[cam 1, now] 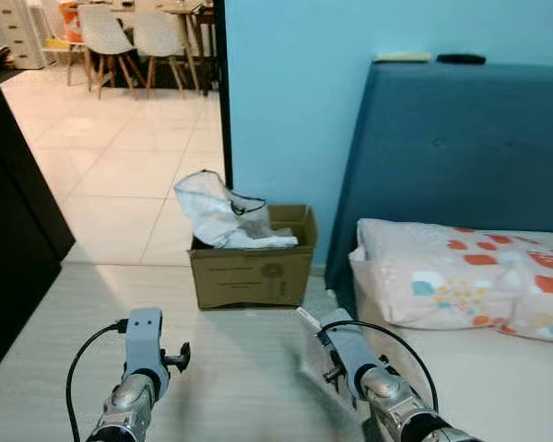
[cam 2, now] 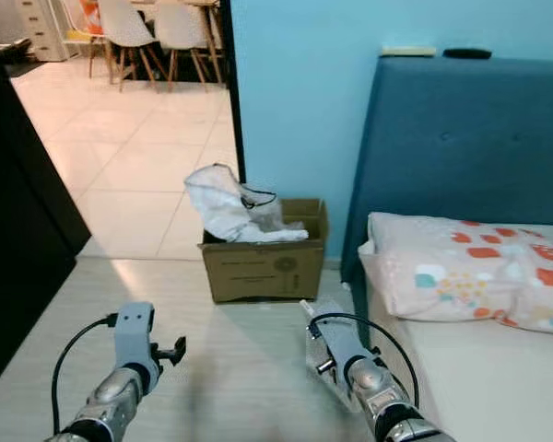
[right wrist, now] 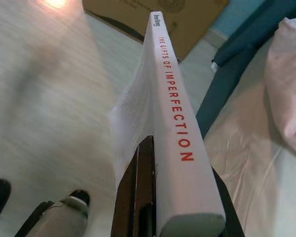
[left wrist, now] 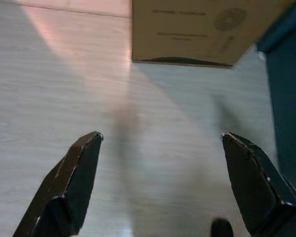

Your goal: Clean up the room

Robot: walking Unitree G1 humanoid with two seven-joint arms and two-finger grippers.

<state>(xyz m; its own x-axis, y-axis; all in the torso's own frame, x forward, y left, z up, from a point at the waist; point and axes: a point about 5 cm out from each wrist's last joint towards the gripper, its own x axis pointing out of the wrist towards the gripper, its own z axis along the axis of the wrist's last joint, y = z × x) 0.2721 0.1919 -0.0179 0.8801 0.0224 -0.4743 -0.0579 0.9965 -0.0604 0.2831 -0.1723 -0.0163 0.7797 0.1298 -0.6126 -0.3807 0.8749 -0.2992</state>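
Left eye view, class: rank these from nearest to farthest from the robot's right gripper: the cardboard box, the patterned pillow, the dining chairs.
From the right gripper, which holds a book:
1. Cardboard box, on the floor just ahead, against the blue wall.
2. Patterned pillow, on the bed to its right; close to the box in rank.
3. Dining chairs, far off in the tiled room.

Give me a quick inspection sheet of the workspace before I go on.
Surface: pale wood-look floor, bare near the grippers.
Job's things: white book, spine reading "The Gifts of Imperfection"; cardboard box against the blue wall, white bag spilling from it.
Clutter: nothing seen on the floor.
Grippers: right gripper shut on the book; left gripper open, empty.
Cables: black loops at both wrists.
Surroundings: bed, patterned pillow, blue headboard; chairs beyond the doorway.
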